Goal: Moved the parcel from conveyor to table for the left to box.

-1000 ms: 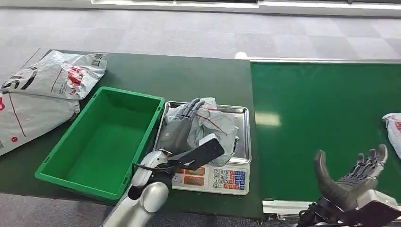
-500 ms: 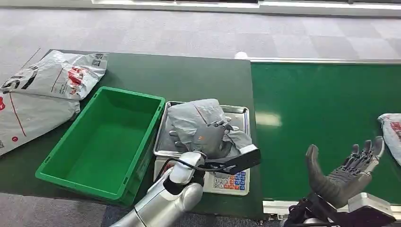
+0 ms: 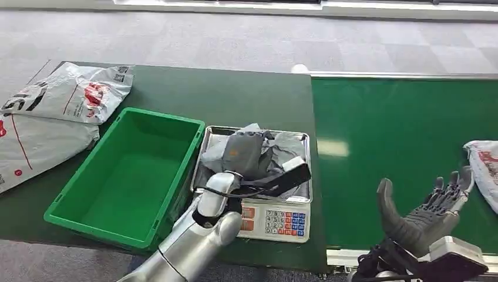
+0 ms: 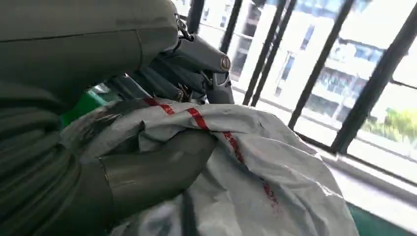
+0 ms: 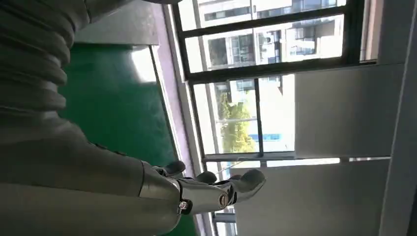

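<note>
A crumpled grey parcel (image 3: 281, 148) with red stripes lies over the steel tray (image 3: 305, 138) of a weighing scale. My left hand (image 3: 243, 154) grips it from above. In the left wrist view the thumb (image 4: 157, 164) digs into the parcel (image 4: 265, 172) and the fingers (image 4: 196, 51) wrap its far side. The green box (image 3: 132, 176) stands left of the scale, with nothing inside. My right hand (image 3: 424, 216) hovers palm up, fingers spread, over the front of the conveyor (image 3: 399, 129); the right wrist view shows the hand (image 5: 211, 191) holding nothing.
A second white parcel (image 3: 485, 170) rides the conveyor at the right edge. Two large white mail bags (image 3: 64, 97) lie on the dark table's far left. The scale's keypad (image 3: 285, 222) faces the near edge. Grey floor lies beyond the table.
My left hand came down slightly onto the parcel and closed on it, bunching it on the tray. My right hand drifted slightly left. The parcel on the conveyor came further in from the right.
</note>
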Controlling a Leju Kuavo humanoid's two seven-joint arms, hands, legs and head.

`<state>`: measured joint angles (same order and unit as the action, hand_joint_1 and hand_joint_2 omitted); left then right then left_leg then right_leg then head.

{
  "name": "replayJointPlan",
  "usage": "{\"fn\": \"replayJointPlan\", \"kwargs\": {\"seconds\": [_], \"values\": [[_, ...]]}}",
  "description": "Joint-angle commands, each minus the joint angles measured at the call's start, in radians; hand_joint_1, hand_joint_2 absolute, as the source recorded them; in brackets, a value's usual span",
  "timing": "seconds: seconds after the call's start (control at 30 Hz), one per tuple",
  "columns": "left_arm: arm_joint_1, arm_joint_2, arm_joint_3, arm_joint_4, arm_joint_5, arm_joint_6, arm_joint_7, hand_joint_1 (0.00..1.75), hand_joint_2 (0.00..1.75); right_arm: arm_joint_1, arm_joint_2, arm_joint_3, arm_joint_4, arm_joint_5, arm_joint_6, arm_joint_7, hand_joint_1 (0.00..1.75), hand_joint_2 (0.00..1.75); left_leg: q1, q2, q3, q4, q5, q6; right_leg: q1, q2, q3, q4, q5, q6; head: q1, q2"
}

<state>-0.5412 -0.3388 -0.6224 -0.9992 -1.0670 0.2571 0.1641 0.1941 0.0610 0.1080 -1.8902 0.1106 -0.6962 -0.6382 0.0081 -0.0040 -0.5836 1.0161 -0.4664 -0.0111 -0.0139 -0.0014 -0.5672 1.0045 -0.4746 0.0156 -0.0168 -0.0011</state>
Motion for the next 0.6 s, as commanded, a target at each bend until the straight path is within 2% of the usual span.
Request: {"fn": "replayJointPlan", "kwargs": {"seconds": [0.03,0.2,0.27,0.6], "values": [[-0.042,0.158,0.423,-0.395,0.083,0.021,-0.073,1.75,1.75,0.0,0.042,0.002,0.008,0.018,-0.002,0.034,0.0,1.75,0.0,0.007,0.0,0.0,0.0,-0.001,0.0,0.006,-0.003,0.002,0.001,-0.002,0.0,0.0],[-0.07,0.236,0.574,-0.416,0.11,0.082,-0.093,1.75,1.75,0.002,0.022,-0.013,0.059,-0.045,-0.002,-0.007,0.0,1.75,0.001,0.007,0.002,-0.002,0.001,-0.002,0.002,0.007,-0.003,0.002,0.002,-0.003,0.0,0.0],[-0.066,0.254,0.592,-0.412,0.125,0.088,-0.109,1.75,1.75,0.002,0.017,-0.015,0.068,-0.053,-0.002,-0.014,0.0,1.75,0.001,0.007,0.002,-0.002,0.002,-0.002,0.002,0.006,-0.002,0.002,0.001,-0.003,0.0,0.0],[-0.061,0.241,0.583,-0.41,0.124,0.093,-0.114,1.75,1.75,0.002,0.017,-0.014,0.067,-0.056,-0.002,-0.017,0.0,1.75,0.001,0.001,0.001,-0.001,0.002,-0.002,0.001,0.001,-0.001,0.002,0.0,-0.002,0.0,0.0]]}}
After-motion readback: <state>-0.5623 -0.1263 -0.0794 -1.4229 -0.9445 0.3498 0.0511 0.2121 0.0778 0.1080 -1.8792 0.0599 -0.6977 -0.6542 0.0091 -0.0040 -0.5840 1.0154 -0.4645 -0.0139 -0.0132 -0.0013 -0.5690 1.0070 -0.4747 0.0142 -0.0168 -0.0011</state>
